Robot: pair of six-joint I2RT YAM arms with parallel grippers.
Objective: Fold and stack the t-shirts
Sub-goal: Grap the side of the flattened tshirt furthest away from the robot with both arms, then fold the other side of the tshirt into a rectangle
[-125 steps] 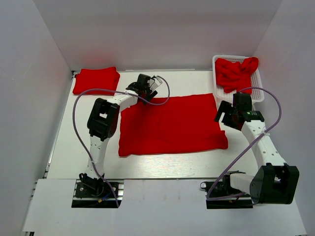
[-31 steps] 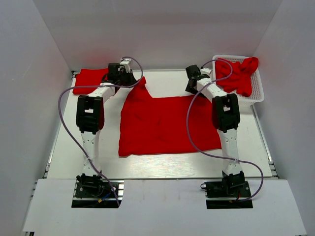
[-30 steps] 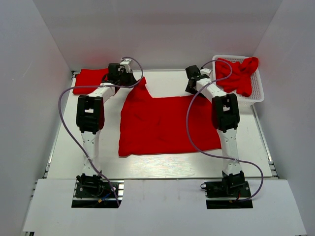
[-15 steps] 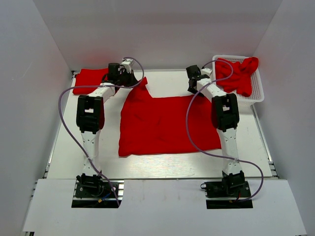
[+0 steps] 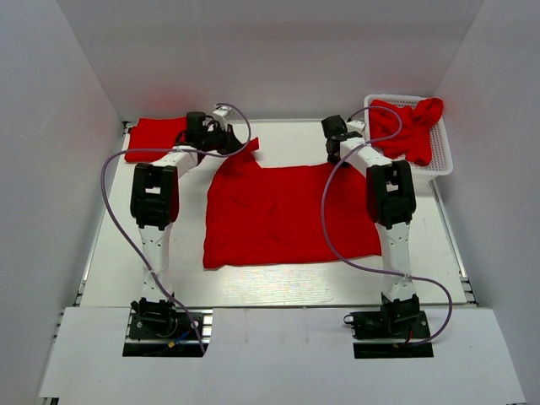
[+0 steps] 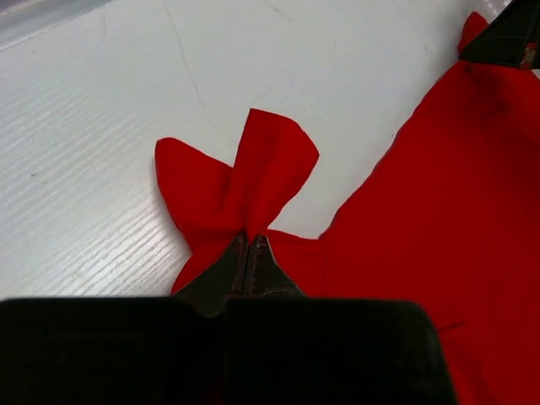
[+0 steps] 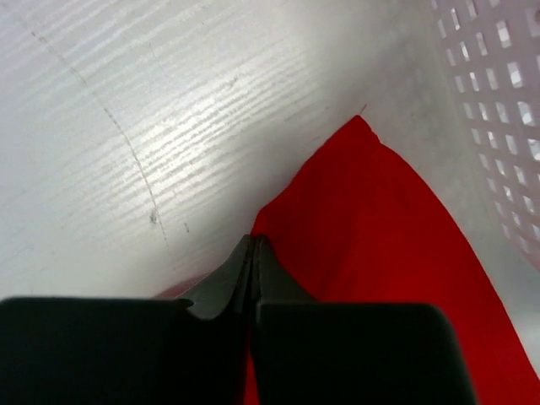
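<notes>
A spread t-shirt [image 5: 287,215] lies flat across the middle of the white desk [image 5: 126,253] in the top view, its lower edge toward the bottom of the frame. Both arms reach to its upper corners. At the upper left corner the left pincer [image 6: 251,242] is clamped tight on a pinch of red fabric. In the left wrist view the cloth bunches between the fingertips and fans out beyond them in two lobes over the bare desk. At the upper right corner the right pincer [image 7: 253,246] is likewise closed on the shirt's edge, its fingertips pressed together over the red cloth with a pointed flap running toward the upper right of that view. A folded t-shirt [image 5: 160,137] sits in the upper left of the top view, just beyond the left arm's wrist. Crumpled t-shirts [image 5: 407,125] fill the white mesh basket [image 5: 445,159] at the upper right, just beside the right arm.
</notes>
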